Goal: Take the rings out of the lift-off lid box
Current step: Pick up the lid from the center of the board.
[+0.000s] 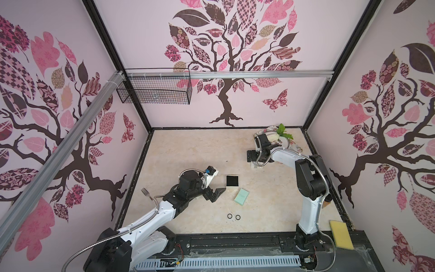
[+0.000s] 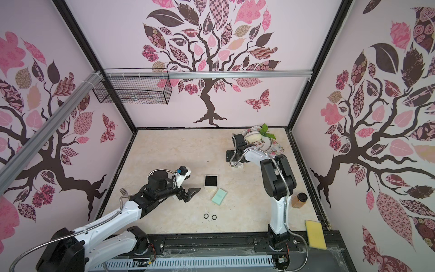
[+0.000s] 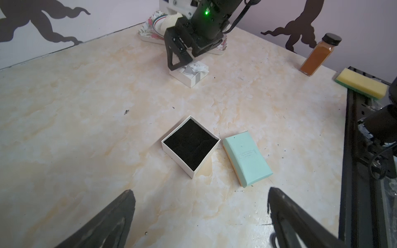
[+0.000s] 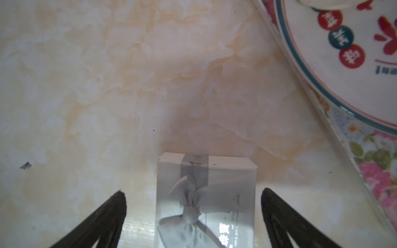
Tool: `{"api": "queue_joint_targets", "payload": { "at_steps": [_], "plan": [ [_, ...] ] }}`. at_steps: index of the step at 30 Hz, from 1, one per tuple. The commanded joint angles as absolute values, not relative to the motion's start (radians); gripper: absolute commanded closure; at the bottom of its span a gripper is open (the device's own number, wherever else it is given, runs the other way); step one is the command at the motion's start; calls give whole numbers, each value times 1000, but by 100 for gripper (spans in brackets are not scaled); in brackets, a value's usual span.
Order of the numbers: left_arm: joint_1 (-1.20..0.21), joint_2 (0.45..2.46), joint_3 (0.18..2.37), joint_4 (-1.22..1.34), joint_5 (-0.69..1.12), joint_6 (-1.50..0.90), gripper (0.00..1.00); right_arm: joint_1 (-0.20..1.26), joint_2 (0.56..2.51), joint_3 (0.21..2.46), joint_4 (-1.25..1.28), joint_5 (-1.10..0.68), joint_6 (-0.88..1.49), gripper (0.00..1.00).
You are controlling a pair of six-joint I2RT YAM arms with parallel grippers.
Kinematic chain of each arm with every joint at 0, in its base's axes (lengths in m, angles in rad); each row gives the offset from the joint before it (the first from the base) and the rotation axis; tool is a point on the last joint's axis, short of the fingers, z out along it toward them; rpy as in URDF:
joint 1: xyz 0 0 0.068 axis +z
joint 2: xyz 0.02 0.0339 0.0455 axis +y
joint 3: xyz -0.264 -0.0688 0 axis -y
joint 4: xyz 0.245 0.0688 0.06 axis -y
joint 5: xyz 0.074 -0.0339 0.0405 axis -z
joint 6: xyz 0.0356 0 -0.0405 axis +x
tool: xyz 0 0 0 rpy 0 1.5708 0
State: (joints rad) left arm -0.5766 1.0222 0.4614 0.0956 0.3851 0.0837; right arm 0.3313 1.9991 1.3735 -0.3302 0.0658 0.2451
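My left hand hangs empty with its jaws wide apart, just short of the open box. My right hand is spread too. It straddles the bowed lid far off by the plate, and I can't tell whether it touches the lid.

Two black rings lie flat on the table, side by side near my base and well apart from the box. In the box's black foam I can make out no pale rings. They may be too small or sunk too deep in the slots, so I can't say whether any sit there.

I judge the rings to be light, stiff and slick, likely to skate away or flip if pinched off-centre. A ring lying flat offers little edge, so I'd come straight down with one fingertip inside the hoop and one outside. A ring standing in foam I'd take by its exposed arc, across the faces, and pull straight up. The light box may lift with it, so it wants steadying.
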Motion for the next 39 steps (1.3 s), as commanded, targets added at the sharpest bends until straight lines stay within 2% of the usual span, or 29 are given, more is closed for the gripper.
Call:
{"api": "queue_joint_targets", "payload": {
  "at_steps": [1, 7, 15, 28, 39],
  "plan": [
    [-577, 1008, 432, 155, 445, 112, 2, 332, 2044, 1402, -351, 87, 241, 1],
    [-577, 1029, 434, 155, 450, 113, 2, 333, 2058, 1400, -342, 78, 257, 13],
    [-578, 1054, 446, 140, 425, 119, 2, 333, 2041, 1395, -363, 82, 265, 22],
    [-578, 1061, 450, 140, 391, 118, 2, 383, 1782, 1238, -395, 31, 333, 26],
    [-578, 1021, 442, 119, 342, 118, 2, 611, 1593, 1132, -335, -48, 605, 27]
  ]
}}
